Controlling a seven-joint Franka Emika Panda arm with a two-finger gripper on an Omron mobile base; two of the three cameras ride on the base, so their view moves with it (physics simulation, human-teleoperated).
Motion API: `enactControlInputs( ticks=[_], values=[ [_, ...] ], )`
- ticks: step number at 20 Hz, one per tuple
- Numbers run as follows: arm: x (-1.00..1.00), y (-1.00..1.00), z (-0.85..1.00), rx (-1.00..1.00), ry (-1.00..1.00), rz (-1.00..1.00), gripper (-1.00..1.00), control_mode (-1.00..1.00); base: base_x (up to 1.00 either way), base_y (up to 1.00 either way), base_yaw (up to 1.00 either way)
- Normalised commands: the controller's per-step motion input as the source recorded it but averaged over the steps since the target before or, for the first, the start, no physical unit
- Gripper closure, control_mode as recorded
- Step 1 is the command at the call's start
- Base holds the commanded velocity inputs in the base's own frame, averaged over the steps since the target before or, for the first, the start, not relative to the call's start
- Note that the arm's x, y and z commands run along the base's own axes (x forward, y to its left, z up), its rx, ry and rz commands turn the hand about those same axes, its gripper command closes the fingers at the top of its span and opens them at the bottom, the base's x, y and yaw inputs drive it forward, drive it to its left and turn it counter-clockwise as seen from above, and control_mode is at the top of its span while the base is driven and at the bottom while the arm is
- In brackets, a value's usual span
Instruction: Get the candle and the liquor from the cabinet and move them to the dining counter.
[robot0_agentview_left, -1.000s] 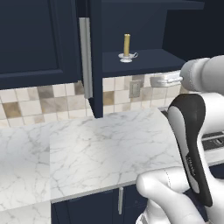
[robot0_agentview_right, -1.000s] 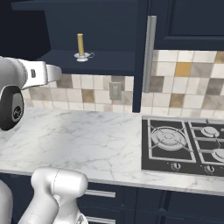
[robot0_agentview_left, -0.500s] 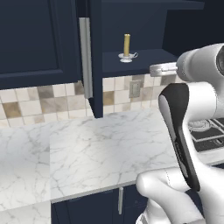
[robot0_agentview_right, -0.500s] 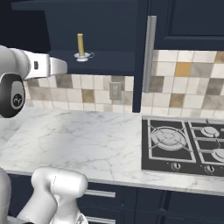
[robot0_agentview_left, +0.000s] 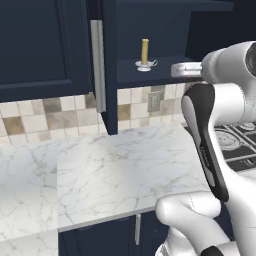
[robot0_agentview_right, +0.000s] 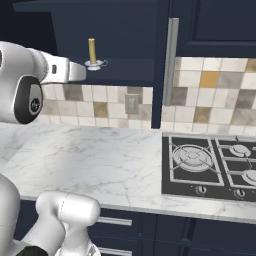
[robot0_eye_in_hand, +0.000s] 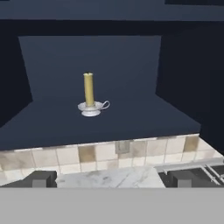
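In the cabinet (robot0_eye_in_hand: 52, 131), upright yellow candle (robot0_eye_in_hand: 89, 92).

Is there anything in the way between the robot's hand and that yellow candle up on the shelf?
Nothing visible. The pale-yellow candle on its white saucer holder stands alone on the open navy cabinet's shelf, straight ahead of the open gripper.

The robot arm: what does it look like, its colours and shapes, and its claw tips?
The glossy white arm has rounded, bulging segments with a long black band along one link and a dark grey round joint cap. The claw ends in two small dark, blocky fingertips. No cables show.
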Motion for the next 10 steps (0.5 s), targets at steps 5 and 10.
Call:
enactControlInputs(
  ticks=[5, 10],
  values=[
    [0.4, 0.0, 0.0, 0.12, -0.03, 0.0, -1.0, -1.0, 0.0, 0.0, 0.0],
    [0.47, 0.0, 0.0, 0.07, -0.05, 0.0, -1.0, -1.0, 0.0, 0.0, 0.0]
  ],
)
